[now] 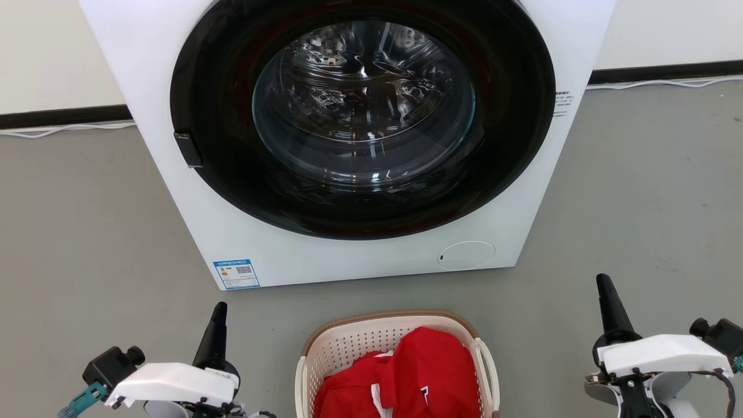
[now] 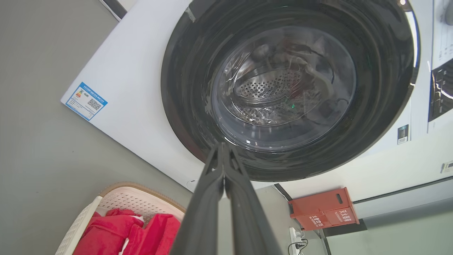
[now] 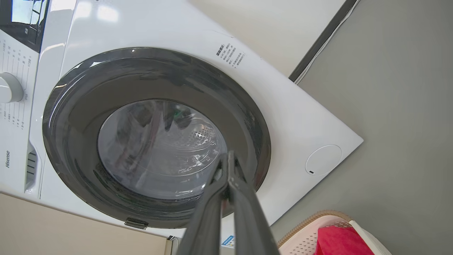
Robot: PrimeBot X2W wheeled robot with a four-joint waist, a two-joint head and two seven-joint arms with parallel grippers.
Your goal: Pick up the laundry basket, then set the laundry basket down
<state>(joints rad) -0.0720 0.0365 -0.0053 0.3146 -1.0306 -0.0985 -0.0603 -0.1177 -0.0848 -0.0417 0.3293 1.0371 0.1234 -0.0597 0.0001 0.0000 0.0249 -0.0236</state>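
Note:
The laundry basket, cream-white and perforated with a tan rim and a white loop handle on its right side, stands on the grey floor at the bottom centre of the head view, holding red cloth. Its corner also appears in the left wrist view and the right wrist view. My left gripper is shut, empty, to the left of the basket and apart from it. My right gripper is shut, empty, to the right of the basket. Both point at the washing machine, fingers pressed together.
A big white washing machine with a round dark glass door stands just beyond the basket. A red box sits by the wall next to the machine. Grey floor stretches on both sides.

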